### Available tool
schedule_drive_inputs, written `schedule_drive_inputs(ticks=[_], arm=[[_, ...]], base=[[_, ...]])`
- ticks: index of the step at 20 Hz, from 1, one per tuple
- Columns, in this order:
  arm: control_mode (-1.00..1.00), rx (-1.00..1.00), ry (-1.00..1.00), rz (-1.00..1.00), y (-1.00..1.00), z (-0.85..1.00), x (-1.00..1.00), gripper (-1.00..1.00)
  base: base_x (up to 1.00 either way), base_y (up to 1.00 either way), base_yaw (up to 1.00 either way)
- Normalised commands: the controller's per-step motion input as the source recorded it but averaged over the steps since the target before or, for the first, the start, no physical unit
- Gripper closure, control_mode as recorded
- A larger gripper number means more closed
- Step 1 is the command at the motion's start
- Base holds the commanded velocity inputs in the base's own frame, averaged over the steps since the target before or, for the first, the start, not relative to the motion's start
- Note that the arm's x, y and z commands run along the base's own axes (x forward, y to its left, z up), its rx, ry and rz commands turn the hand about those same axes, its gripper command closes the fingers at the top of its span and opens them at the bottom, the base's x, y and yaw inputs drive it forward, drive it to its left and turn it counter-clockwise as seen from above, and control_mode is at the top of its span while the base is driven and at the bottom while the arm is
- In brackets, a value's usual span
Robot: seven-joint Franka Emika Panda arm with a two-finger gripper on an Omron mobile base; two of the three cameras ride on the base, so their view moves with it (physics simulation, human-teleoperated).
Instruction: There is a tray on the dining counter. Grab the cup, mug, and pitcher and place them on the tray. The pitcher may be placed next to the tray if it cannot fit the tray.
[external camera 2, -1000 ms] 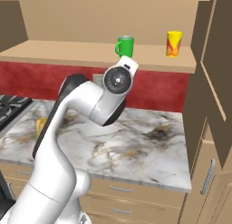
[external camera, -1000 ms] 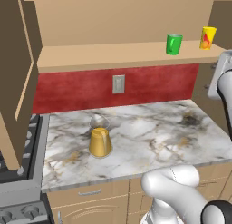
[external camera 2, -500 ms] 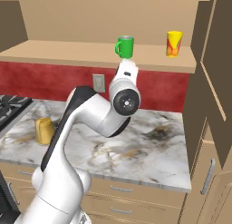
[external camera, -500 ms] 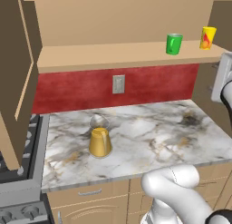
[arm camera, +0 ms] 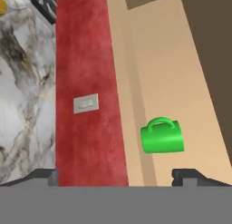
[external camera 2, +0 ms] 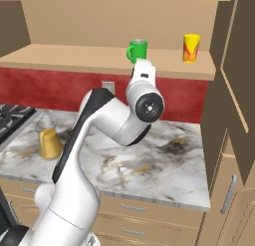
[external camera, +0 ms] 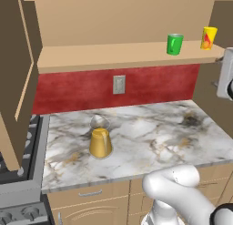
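None of the three vessels is being carried yet. The mug [arm camera: 162, 136] and the cup [external camera: 208, 38] are standing near the shelf's [external camera: 113, 55] right end, the pitcher [external camera: 100, 137] toward the marble counter's [external camera: 150, 137] left edge. The gripper [arm camera: 121, 175] is hanging wide apart and empty, facing the mug.

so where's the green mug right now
The green mug stands on the wooden shelf above the red back wall, just left of the yellow cup in both base views.
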Motion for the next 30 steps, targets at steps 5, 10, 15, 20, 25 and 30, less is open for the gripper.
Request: schedule_drive_inputs(ticks=[5, 10, 15, 20, 25, 30], arm=[[-1.00, -0.11, 0.00, 0.01, -0.18, 0.16, 0.03, -1.00], [-1.00, -0.10, 0.00, 0.00, -0.22, 0.16, 0.20, -1.00], [-1.00, -0.08, 0.00, 0.00, -0.22, 0.14, 0.44, -1.00], [-1.00, -0.07, 0.00, 0.00, -0.26, 0.12, 0.38, -1.00], [-1.00, -0.05, 0.00, 0.00, -0.33, 0.14, 0.31, -1.00], [-1.00, -0.03, 0.00, -0.10, -0.13, 0.21, 0.36, -1.00]], base=[[0.00, 0.00, 0.00], [0.00, 0.00, 0.00], [0.00, 0.00, 0.00], [0.00, 0.00, 0.00], [0.00, 0.00, 0.00], [0.00, 0.00, 0.00]])
